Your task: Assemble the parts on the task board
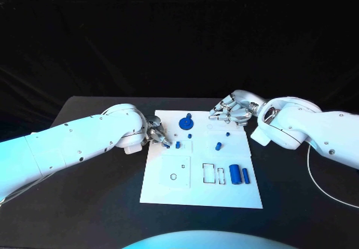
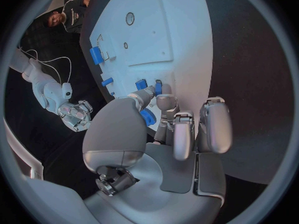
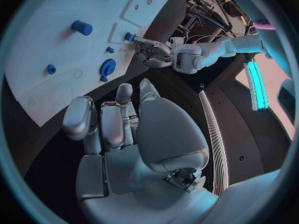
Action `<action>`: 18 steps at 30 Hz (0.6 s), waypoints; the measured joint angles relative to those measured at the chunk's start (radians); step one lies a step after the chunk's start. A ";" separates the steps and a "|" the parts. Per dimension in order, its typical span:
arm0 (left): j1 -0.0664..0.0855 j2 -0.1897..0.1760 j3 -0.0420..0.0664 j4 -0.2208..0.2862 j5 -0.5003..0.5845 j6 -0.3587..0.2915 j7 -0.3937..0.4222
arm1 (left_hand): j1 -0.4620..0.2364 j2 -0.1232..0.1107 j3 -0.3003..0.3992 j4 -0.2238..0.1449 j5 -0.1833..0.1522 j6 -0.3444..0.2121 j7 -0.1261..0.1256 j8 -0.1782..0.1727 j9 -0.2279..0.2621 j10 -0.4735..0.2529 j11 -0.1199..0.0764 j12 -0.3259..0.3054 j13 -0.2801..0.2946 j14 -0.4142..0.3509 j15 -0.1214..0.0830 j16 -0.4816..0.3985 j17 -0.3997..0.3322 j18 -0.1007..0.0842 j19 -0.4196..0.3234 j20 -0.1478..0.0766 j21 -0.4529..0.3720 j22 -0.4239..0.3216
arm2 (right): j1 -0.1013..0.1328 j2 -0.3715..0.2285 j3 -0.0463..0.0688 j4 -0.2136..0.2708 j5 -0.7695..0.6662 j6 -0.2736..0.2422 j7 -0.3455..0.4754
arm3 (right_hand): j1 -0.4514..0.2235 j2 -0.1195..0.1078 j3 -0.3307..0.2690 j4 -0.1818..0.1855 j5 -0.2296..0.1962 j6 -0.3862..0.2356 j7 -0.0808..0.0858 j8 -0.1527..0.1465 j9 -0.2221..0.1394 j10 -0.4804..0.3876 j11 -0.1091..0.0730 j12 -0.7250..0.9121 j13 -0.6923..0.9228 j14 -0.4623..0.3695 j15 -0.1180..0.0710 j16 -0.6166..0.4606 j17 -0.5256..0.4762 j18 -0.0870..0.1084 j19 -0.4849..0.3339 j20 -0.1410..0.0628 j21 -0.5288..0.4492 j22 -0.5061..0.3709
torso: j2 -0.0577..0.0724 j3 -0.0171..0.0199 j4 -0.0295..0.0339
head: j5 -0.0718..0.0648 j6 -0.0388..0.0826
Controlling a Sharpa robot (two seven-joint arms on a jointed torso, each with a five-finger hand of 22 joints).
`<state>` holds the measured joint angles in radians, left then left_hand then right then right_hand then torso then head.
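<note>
The white task board (image 1: 202, 192) lies in the middle of the table. My left hand (image 1: 155, 133) is at the board's left edge; in the left wrist view its thumb and a finger pinch a small blue part (image 2: 148, 117). Two more small blue parts (image 1: 178, 144) stand just beyond its fingertips (image 2: 158, 87). A blue gear (image 1: 186, 123) sits near the far edge, with a blue peg (image 1: 218, 146) to its right. Two long blue cylinders (image 1: 235, 174) lie in the near right area. My right hand (image 1: 228, 112) hovers at the far right corner, empty, with its fingers apart (image 3: 112, 124).
The board has outlined slots (image 1: 209, 173) and a raised square plate with a hole (image 1: 174, 176) in its near half. A white cable (image 1: 321, 181) runs over the black table on the right. Bare table lies left and right of the board.
</note>
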<state>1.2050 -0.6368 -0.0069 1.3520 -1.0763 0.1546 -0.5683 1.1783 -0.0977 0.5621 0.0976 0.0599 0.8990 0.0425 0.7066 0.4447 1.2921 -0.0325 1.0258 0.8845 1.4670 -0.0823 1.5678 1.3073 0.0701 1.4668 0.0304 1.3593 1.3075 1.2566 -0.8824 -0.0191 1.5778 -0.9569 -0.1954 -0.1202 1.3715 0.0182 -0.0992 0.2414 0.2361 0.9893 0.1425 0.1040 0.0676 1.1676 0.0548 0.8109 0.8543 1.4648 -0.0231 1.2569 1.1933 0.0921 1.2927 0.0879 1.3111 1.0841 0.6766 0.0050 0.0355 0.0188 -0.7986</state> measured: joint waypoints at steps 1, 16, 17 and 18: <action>0.000 0.000 0.000 0.000 -0.001 0.002 -0.001 | 0.000 0.000 0.000 0.000 0.000 0.000 0.000 0.000 0.000 0.000 0.000 0.000 0.000 -0.002 -0.002 0.000 0.000 0.000 0.000 0.000 0.000 0.000 | 0.000 0.000 0.000 0.000 0.000 0.000 0.000 | 0.000 0.000 0.000 0.000 0.000 0.000 0.000 0.000 0.000 0.000 0.000 0.000 0.000 0.000 0.000 0.000 0.000 0.000 0.000 0.000 0.000 0.000 | 0.000 0.0000 0.0002 | 0.000 0.000; 0.001 0.002 0.001 0.005 -0.021 0.027 -0.005 | 0.000 0.000 -0.004 -0.005 -0.004 0.004 -0.004 0.004 -0.001 0.003 -0.003 0.000 0.000 -0.002 -0.001 0.000 0.000 0.000 0.000 0.000 0.000 0.000 | 0.000 0.000 0.000 0.001 0.000 0.000 0.000 | 0.000 0.000 0.000 0.000 0.000 0.000 0.000 0.000 0.000 0.000 0.000 0.000 0.000 0.000 0.000 0.000 0.000 0.000 0.000 0.000 0.000 0.000 | 0.000 -0.0003 0.0007 | 0.003 -0.007; 0.001 0.003 0.001 0.005 -0.022 0.028 -0.005 | 0.000 0.000 -0.004 -0.005 -0.004 0.004 -0.003 0.004 0.000 0.003 -0.004 0.000 0.000 -0.002 -0.001 0.000 0.000 0.000 0.000 0.000 0.000 0.000 | 0.000 0.000 0.000 0.001 0.000 0.000 0.000 | 0.000 0.000 0.000 0.000 0.000 0.000 0.000 0.000 0.000 0.000 0.000 0.000 0.000 0.000 0.000 0.000 0.000 0.000 0.000 0.000 0.000 0.000 | 0.000 -0.0003 0.0008 | 0.003 -0.007; 0.001 0.005 0.001 0.004 -0.023 0.029 -0.005 | 0.000 0.000 -0.004 -0.005 -0.004 0.004 -0.003 0.004 0.002 0.003 -0.003 0.000 0.000 -0.002 -0.001 0.000 0.000 0.000 0.000 0.000 0.000 0.000 | 0.000 0.000 0.000 0.001 0.000 0.000 0.000 | 0.000 0.000 0.000 0.000 0.000 0.000 0.000 0.000 0.000 0.000 0.000 0.000 0.000 0.000 0.000 0.000 0.000 0.000 0.000 0.000 0.000 0.000 | 0.000 -0.0003 0.0008 | 0.003 -0.007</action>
<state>1.2063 -0.6321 -0.0055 1.3556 -1.0996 0.1835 -0.5735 1.1786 -0.0974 0.5583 0.0925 0.0562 0.9027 0.0390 0.7107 0.4467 1.2956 -0.0359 1.0258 0.8845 1.4655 -0.0838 1.5678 1.3078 0.0701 1.4668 0.0305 1.3593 1.3074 1.2565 -0.8827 -0.0192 1.5791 -0.9566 -0.1955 -0.1199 1.3715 0.0182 -0.0991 0.2414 0.2360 0.9893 0.1425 0.1040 0.0675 1.1676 0.0548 0.8109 0.8544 1.4648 -0.0231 1.2569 1.1934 0.0921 1.2927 0.0879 1.3111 1.0842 0.6765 0.0047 0.0362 0.0216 -0.8058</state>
